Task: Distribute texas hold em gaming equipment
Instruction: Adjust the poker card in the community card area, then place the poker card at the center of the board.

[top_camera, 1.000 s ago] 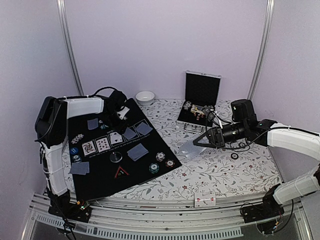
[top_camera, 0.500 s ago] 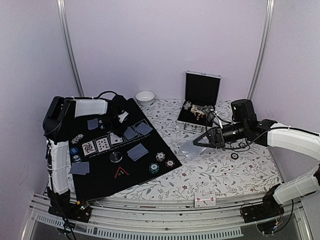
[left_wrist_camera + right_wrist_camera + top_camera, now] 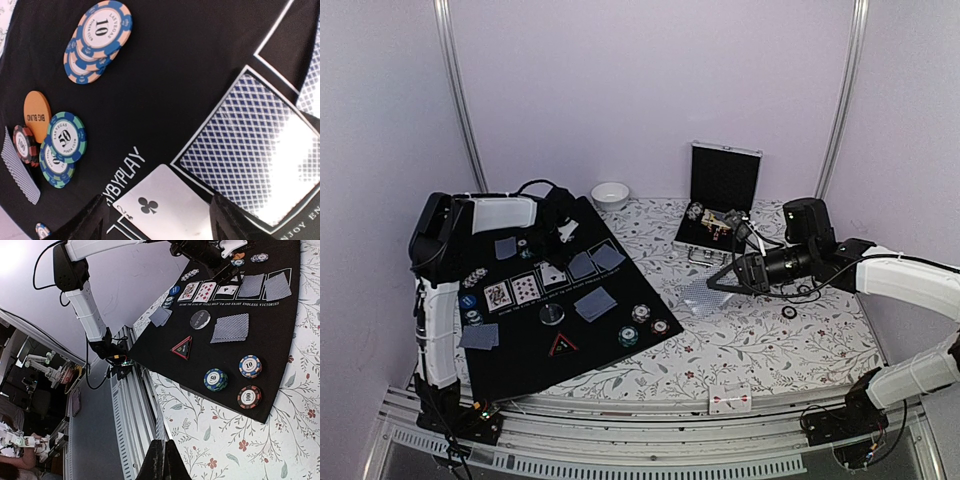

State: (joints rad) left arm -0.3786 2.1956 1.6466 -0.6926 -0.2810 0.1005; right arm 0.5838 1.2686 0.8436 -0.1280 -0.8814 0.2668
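On the black mat (image 3: 520,360) three playing cards lie face up in a row (image 3: 525,288), with two face-down ones (image 3: 594,260) beside them. My left gripper (image 3: 558,230) hovers open just behind that row. In its wrist view the two of clubs (image 3: 165,210) lies flat between the open fingers (image 3: 92,222), and a face-down card (image 3: 250,145) is next to it. Poker chips (image 3: 97,40), an orange blind disc (image 3: 37,115), a grey button (image 3: 552,314) and a triangular marker (image 3: 562,346) rest on the mat. My right gripper (image 3: 718,284) is shut on a card (image 3: 695,298) held above the tablecloth.
A silver-edged black case (image 3: 720,200) stands open at the back with items in its tray. A white bowl (image 3: 610,194) sits behind the mat. One card (image 3: 730,401) lies at the table's front edge. Small black rings (image 3: 789,312) lie near the right arm.
The left arm's elbow has swung to the right and its gripper has drawn slightly back from the face-up row. The right arm has held still with its card.
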